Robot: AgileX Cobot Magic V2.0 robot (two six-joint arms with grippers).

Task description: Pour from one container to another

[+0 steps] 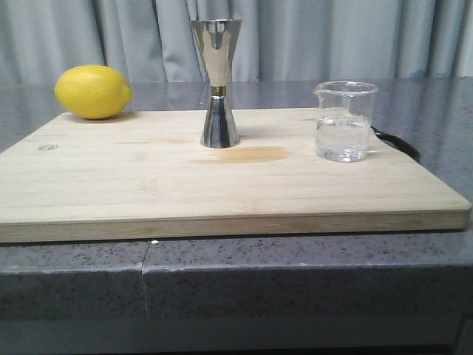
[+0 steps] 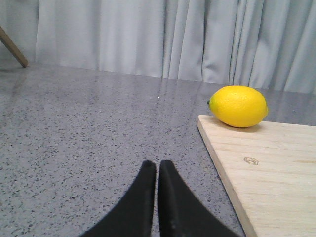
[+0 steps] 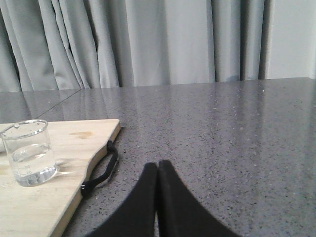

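Neither arm is seen from the front, and the jigger's (image 1: 217,81) contents are hidden by its steel walls. The beaker (image 1: 344,120), clear glass partly filled with clear liquid, stands upright on the wooden board (image 1: 148,185), right of the jigger. Both the left tool (image 2: 157,170) and right tool (image 3: 157,170) are pressed together, empty, over the grey counter (image 3: 237,128).

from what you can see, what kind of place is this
Probably a staged bar or kitchen-prep counter: a wooden cutting board on a grey speckled countertop, holding a lemon, a steel jigger and a glass beaker of clear liquid.
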